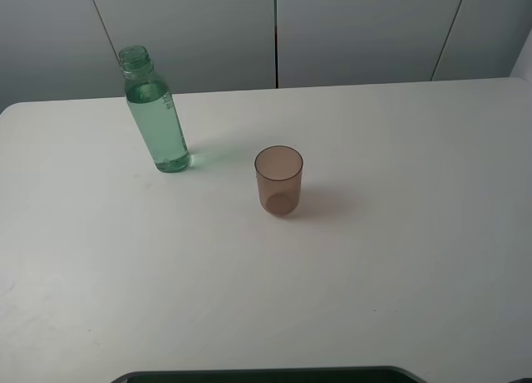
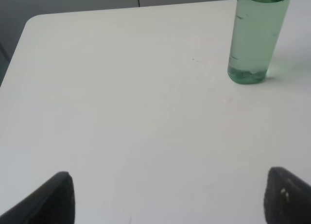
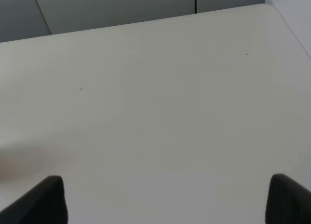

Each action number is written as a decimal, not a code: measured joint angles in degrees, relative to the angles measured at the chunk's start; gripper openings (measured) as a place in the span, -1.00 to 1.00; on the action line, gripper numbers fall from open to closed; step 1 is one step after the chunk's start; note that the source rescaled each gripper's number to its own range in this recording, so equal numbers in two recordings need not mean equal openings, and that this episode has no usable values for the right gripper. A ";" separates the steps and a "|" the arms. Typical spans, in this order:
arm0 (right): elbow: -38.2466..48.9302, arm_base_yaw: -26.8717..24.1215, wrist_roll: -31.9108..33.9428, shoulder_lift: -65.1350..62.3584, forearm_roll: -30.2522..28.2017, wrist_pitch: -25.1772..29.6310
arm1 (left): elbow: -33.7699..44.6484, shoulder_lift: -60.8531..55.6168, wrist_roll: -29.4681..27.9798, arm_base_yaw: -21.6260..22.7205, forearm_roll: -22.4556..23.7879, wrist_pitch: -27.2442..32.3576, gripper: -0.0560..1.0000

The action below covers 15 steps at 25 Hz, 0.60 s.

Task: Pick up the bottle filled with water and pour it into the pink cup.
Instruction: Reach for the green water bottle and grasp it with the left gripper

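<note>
Though left wrist view crops bottle point(image 2: 252, 39) top, left fingers point(image 2: 48, 202), right fingers point(image 3: 46, 199) spread wide, empty.

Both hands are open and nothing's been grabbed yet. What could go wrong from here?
1. The bottle is uncapped and full nearly to its shoulder; a hard squeeze or jolt from the left hand could slop water onto the table.
2. The pink cup is small and looks empty, so probably light; a fast pour could overshoot its mouth or tip it.

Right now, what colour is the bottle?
Transparent green bottle, clearest in the exterior high view.
</note>
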 joint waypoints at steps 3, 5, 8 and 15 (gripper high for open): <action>0.00 0.00 0.00 0.00 0.00 0.00 | 0.00 0.00 0.00 0.00 0.00 0.00 0.96; 0.00 0.00 0.00 0.00 0.00 0.00 | 0.00 0.00 0.00 0.00 0.00 0.00 0.96; 0.00 0.00 0.00 0.00 0.00 0.00 | 0.00 0.00 0.00 0.00 0.00 0.00 0.96; 0.00 0.00 0.00 0.00 0.00 0.00 | 0.00 0.00 0.00 0.00 0.00 0.00 0.96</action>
